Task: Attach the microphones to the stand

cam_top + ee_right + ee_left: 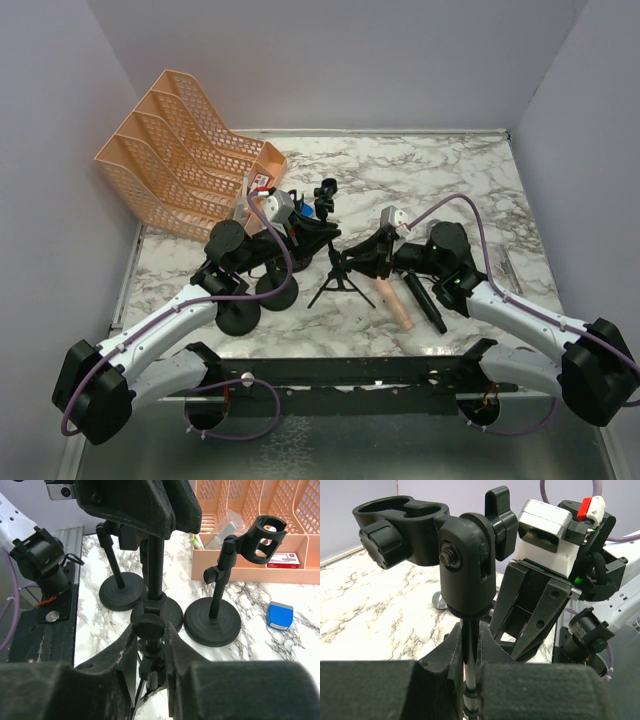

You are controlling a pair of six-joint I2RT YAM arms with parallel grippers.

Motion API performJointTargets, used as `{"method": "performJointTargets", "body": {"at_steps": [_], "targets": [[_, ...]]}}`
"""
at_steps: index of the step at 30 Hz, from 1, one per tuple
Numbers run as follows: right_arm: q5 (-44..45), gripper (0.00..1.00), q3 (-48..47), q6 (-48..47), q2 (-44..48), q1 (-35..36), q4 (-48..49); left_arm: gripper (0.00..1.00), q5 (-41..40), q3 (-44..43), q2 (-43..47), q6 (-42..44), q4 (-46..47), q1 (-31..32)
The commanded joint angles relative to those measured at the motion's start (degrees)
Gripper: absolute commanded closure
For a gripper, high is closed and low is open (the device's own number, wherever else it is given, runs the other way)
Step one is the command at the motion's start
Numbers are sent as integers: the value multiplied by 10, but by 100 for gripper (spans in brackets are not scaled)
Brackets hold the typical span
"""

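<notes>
A black tripod stand (337,282) stands mid-table with an empty clip (325,193) on top. My left gripper (310,232) is shut on its thin metal pole (467,645) just under the clip head (470,555). My right gripper (352,262) comes in from the right, lower down; its fingers press both sides of the stand's knurled knob (151,626). Two microphones lie on the marble to the right of the stand, one pale pink (393,303) and one black (425,302). Neither is held.
Round-base stands (212,622) (120,590) (157,612) crowd the area left of the tripod, one with an empty clip (267,540). An orange file rack (180,150) sits at the back left, and a small blue object (280,615) lies beside it.
</notes>
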State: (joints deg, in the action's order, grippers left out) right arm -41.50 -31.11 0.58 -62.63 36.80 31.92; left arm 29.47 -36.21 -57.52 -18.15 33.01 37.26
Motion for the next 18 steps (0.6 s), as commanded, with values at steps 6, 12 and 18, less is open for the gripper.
{"method": "performJointTargets", "body": {"at_steps": [6,12,18], "targets": [[0,93,9,114,-27,2,85,100,22,-35,-16,3,23,3],[155,99,14,331,-26,2,153,100,7,-40,-35,14,24,3],[349,99,-21,595,14,2,-14,100,-17,-30,-25,35,24,4]]}}
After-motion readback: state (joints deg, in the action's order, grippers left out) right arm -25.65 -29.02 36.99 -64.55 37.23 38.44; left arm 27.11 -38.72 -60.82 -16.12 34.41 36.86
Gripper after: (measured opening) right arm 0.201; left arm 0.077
